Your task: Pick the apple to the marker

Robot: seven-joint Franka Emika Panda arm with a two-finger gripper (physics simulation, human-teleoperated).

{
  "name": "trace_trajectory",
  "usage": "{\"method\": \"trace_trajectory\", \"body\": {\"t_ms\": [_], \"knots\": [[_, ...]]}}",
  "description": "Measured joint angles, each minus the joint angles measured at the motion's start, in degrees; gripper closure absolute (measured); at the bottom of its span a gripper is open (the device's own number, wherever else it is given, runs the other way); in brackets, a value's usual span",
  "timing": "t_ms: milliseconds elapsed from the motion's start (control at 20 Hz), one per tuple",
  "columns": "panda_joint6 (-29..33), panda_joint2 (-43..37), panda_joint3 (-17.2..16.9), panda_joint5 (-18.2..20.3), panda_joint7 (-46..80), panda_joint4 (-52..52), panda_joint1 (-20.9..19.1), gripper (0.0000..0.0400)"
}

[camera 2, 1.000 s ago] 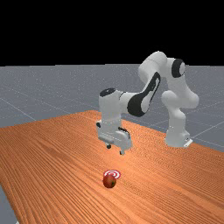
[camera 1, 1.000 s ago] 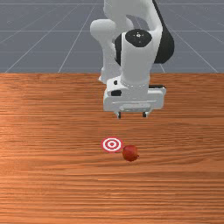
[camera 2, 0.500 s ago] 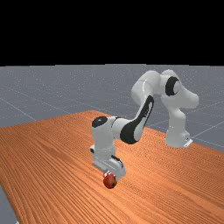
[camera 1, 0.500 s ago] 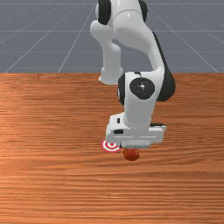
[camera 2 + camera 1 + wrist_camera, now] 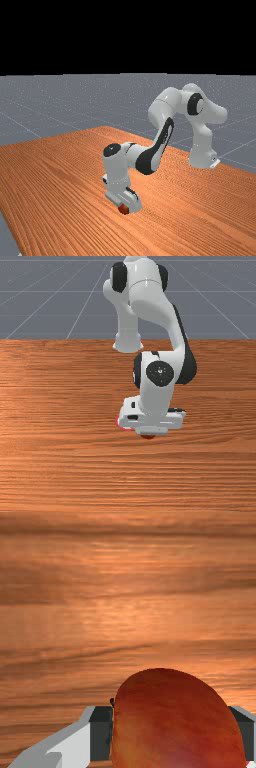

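Low over the table, my gripper point(image 5: 152, 421) covers most of the apple point(image 5: 147, 436) in the front view, leaving its lower edge visible. The far view has the apple point(image 5: 123, 209) beneath the hand. Both fingers of the gripper point(image 5: 172, 734) touch the apple point(image 5: 172, 727) from opposite sides in the wrist view, so it is shut on it. Just beside the hand, at the front view's left, a thin pink-red rim of the marker point(image 5: 118, 422) shows; the hand hides the rest.
The wooden table point(image 5: 60, 406) extends around the hand. The arm's base point(image 5: 201, 157) stands at the table's far side, toward the far view's right.
My hand has come down over the apple and shifted slightly to the front view's left, now hiding more of the apple and marker. The apple has shifted slightly the same way.
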Motion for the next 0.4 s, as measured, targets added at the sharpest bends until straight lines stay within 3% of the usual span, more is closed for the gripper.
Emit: {"method": "trace_trajectory", "body": {"t_ms": [400], "knots": [[4.0,-7.0,-3.1,-1.2,0.0,-13.7,-1.6,0.011]]}}
